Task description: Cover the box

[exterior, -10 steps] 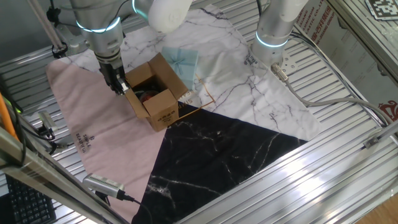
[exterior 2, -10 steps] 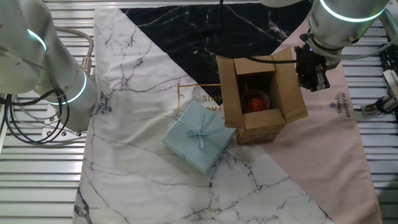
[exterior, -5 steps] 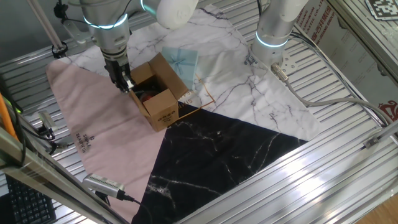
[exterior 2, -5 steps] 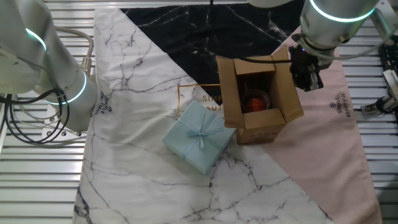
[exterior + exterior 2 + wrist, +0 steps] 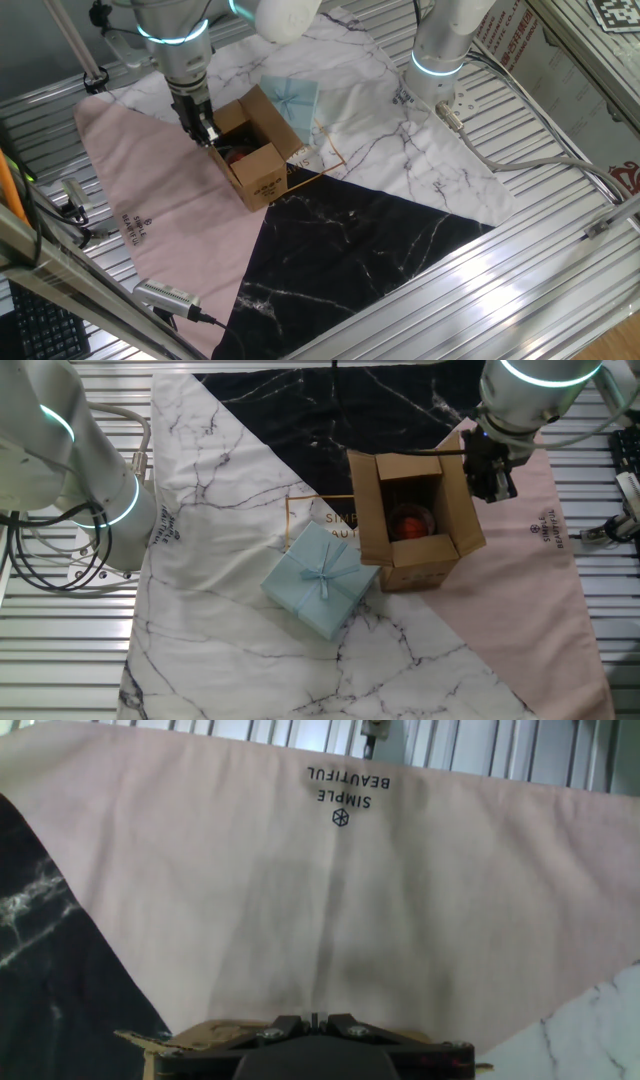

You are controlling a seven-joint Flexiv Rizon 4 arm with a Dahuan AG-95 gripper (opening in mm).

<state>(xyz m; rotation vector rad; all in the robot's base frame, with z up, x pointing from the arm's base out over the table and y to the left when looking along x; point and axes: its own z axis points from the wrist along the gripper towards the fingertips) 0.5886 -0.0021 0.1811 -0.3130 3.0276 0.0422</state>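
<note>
The box (image 5: 252,160) is a small brown cardboard carton standing open on the cloth, with a reddish object (image 5: 408,522) inside. In the other fixed view the box (image 5: 415,550) has its flaps spread. My gripper (image 5: 204,130) is at the flap on the pink-cloth side, and its closed fingers press against that flap's outer face (image 5: 462,485). In the hand view my gripper (image 5: 313,1018) shows its fingers together at the bottom edge. A strip of cardboard flap (image 5: 180,1042) lies just under them, and pink cloth fills the view beyond.
A pale blue gift box with a ribbon (image 5: 320,578) lies beside the carton on the marble-print cloth. A second arm's base (image 5: 440,50) stands at the cloth's far side, also in the other fixed view (image 5: 95,490). Cables and tools lie off the pink cloth's edge (image 5: 165,295).
My gripper has moved along the pink side toward the carton. The flap it touches now stands steeper, tipped toward the opening.
</note>
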